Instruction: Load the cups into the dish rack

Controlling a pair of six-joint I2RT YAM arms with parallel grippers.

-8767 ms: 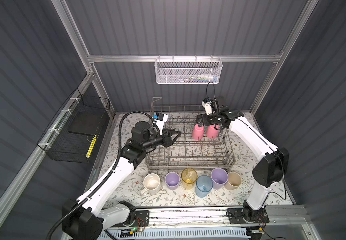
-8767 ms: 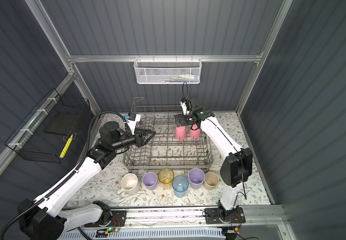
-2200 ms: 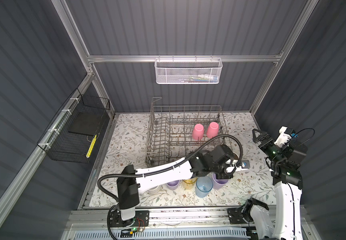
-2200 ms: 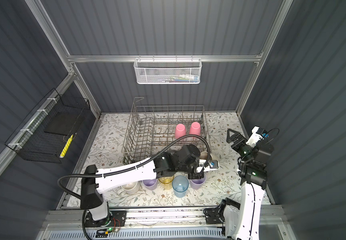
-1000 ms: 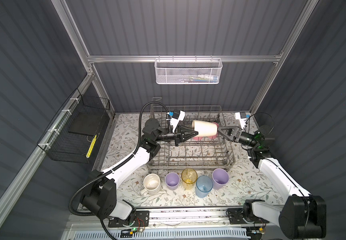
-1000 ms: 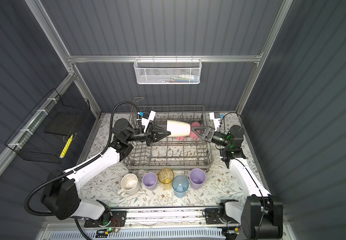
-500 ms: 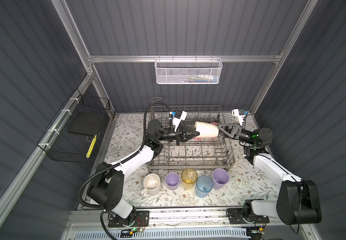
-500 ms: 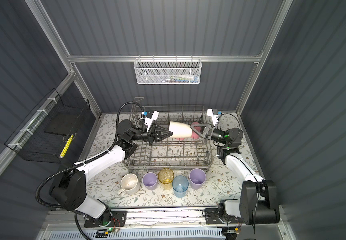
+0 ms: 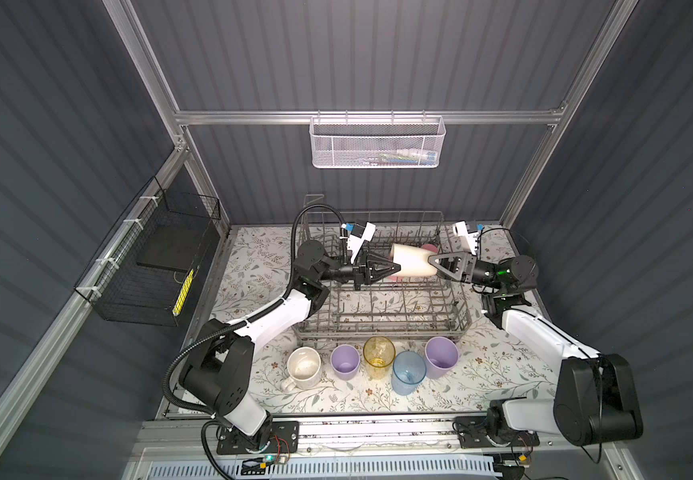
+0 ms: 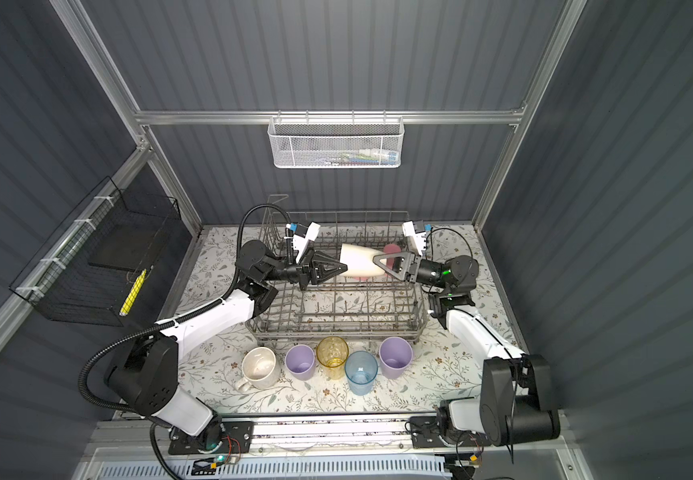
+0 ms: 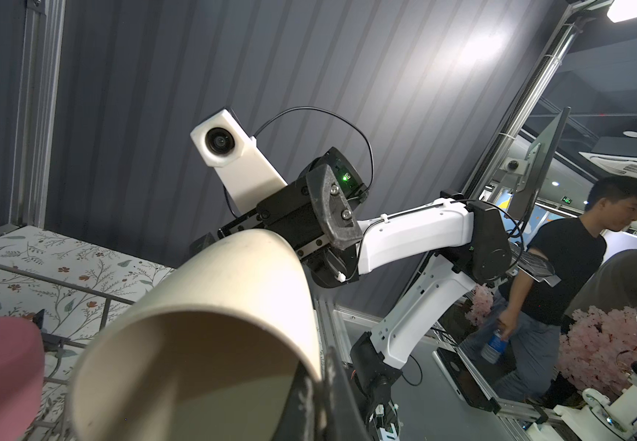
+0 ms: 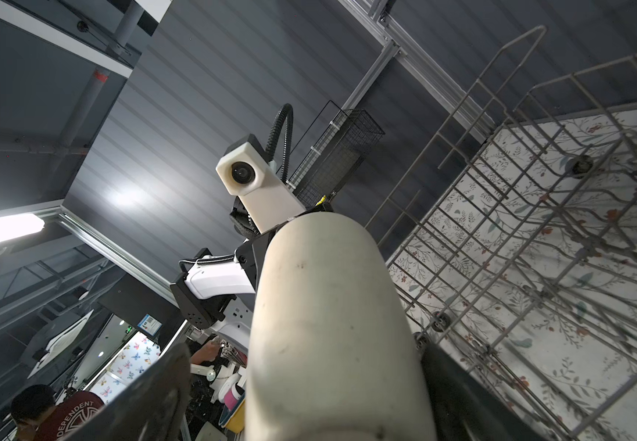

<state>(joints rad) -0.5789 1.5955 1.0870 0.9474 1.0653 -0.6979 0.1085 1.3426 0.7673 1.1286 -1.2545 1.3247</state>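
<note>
Left gripper (image 9: 394, 267) is pinched tight on the rim wall of the beige cup (image 9: 413, 261), one finger inside the mouth. It holds the cup on its side in the air above the far half of the dish rack (image 9: 378, 330). Right gripper (image 9: 434, 266) faces it from the right, jaws spread wide around the cup's closed end. The right wrist view shows a gap beside one finger (image 12: 148, 389), so it has no hold yet.

This looks like a mid-air handover. The right jaws should close squarely on the straight body, short of the rounded base where they could slip. The left should release only once that grip is firm. Two pink cups (image 10: 392, 250) stand in the rack just beneath, so the cup needs height. A row of five cups (image 9: 378, 351) waits on the table (image 9: 253, 257), near side of the rack.
</note>
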